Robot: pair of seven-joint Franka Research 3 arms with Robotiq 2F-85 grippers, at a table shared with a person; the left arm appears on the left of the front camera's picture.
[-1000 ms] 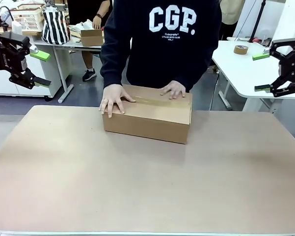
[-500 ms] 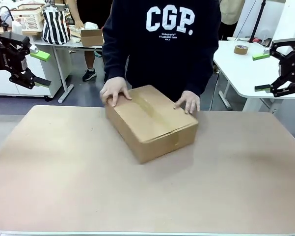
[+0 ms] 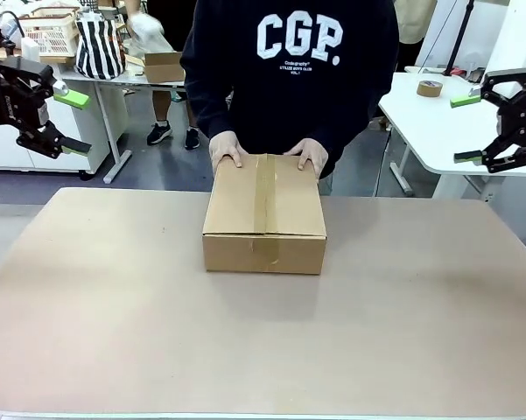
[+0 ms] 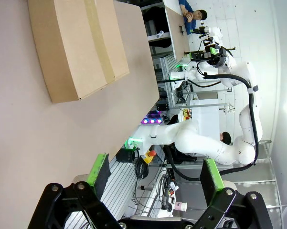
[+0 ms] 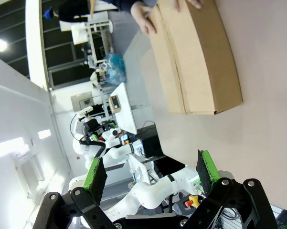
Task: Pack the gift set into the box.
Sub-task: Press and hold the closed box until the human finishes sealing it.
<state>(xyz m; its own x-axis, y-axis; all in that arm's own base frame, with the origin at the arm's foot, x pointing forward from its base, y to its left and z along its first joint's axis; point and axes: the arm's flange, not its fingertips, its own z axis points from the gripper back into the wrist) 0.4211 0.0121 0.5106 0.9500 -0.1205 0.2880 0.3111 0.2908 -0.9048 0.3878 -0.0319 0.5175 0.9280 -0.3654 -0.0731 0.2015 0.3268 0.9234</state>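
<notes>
The box [image 3: 264, 213] sits taped shut mid-table [image 3: 114, 332] under the person's hands [image 3: 227, 150]; packing looks finished. Left claw [image 3: 67, 121] and right claw [image 3: 466, 129] hang released, well apart. Next: probably removal.

**Around the work area**

You have a tan table top [image 3: 403, 332] filling the near part of the front view. Behind it stands a person in a dark sweatshirt [image 3: 298, 79] printed with "CGP." in white. To your far left, a striped black-and-white bag [image 3: 99, 48] sits on a grey side table [image 3: 114, 80], with a pale slotted crate [image 3: 51, 33] just beside it and a small brown carton [image 3: 163, 66] nearby. On the white table [image 3: 429, 122] to the right lies a roll of brown tape [image 3: 430, 88].
</notes>
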